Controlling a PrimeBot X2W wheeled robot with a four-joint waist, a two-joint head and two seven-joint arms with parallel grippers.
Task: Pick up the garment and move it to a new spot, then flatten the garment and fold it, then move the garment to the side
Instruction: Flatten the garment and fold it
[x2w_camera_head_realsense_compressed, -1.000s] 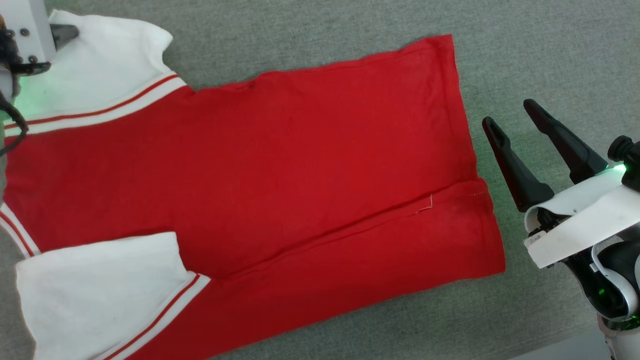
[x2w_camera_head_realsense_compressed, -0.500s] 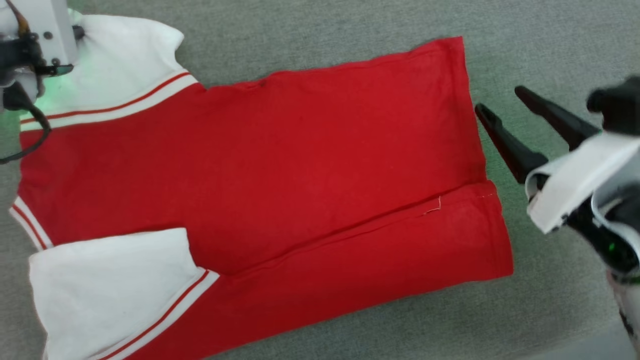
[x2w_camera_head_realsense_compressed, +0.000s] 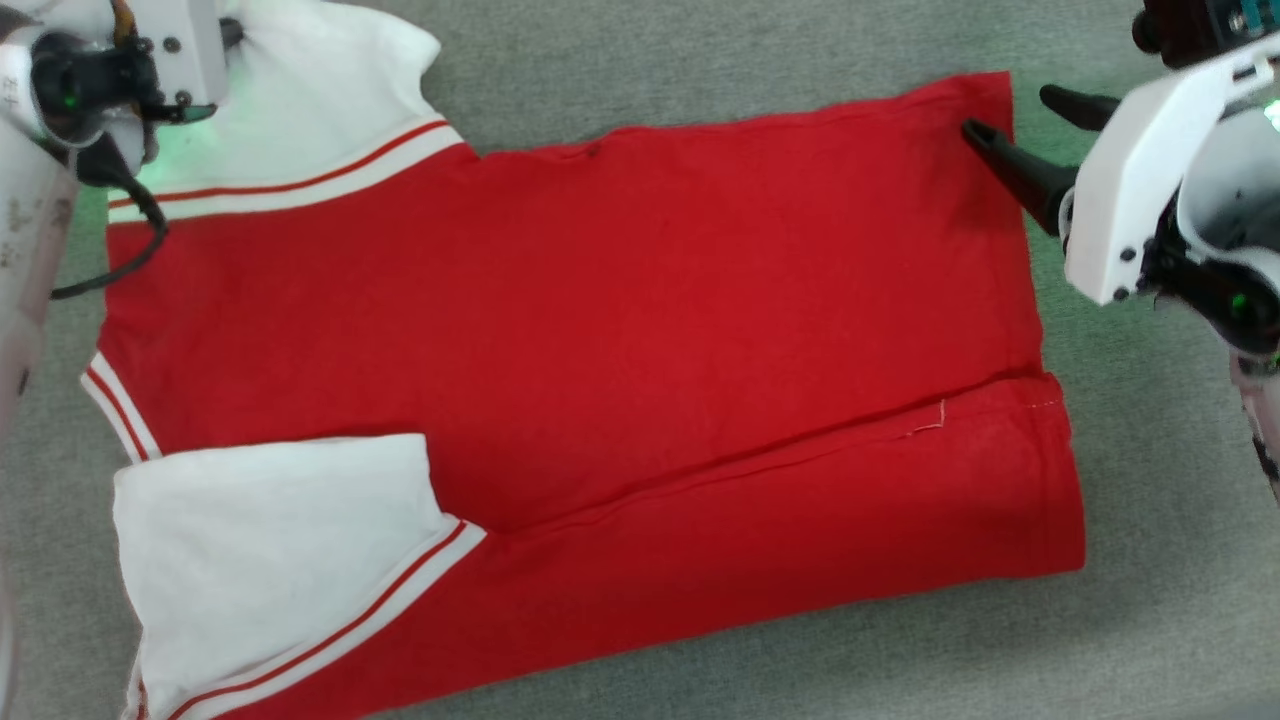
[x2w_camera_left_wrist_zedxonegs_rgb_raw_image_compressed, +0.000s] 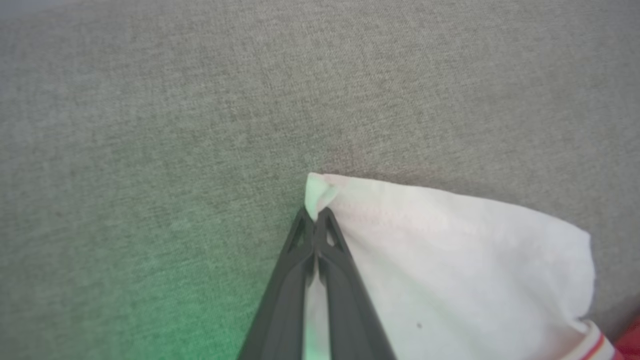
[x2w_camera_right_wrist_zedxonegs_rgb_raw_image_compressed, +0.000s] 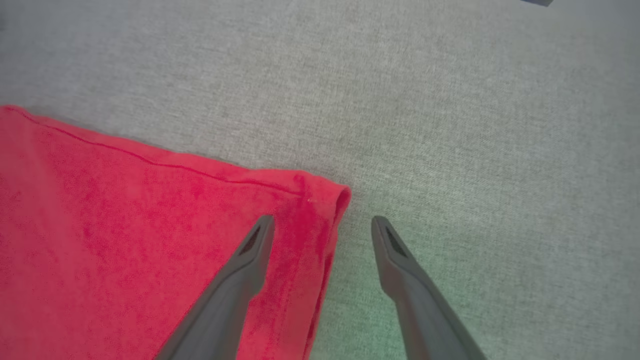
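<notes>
Mid-fold: my left gripper clenches the jersey's white sleeve; my right gripper, released, straddles the hem corner, which it probably must pinch next.

A grey woven fabric surface spreads evenly, tinged green in patches.

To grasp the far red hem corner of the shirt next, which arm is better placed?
Right. The right gripper, open, straddles that corner of the garment, one finger over red cloth, one over the grey surface. The left gripper is shut on a corner of the white sleeve.
</notes>
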